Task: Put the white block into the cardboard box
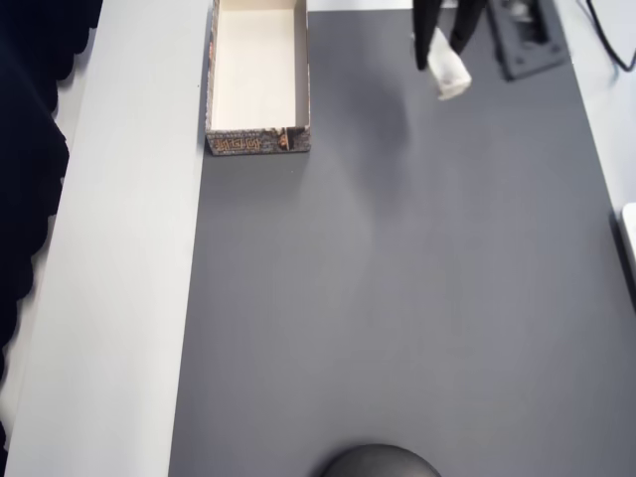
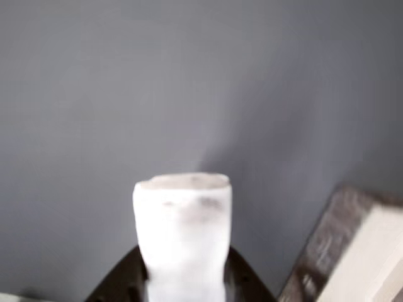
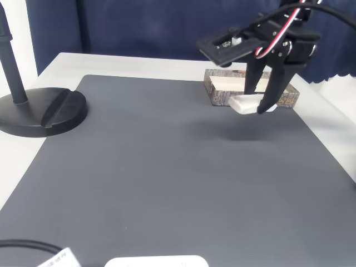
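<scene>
White block pinched in my claw, lifted clear of the grey surface, beside the cardboard box but not over it. Carry step, I judge. Next I'd swing across above the cream interior, then release.

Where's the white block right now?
The white block is held in the gripper above the grey mat; in the overhead view it hangs right of the cardboard box, not yet over it.

Overhead looks straight down; wrist sits close; fixed faces across; all share the grey mat.
</scene>
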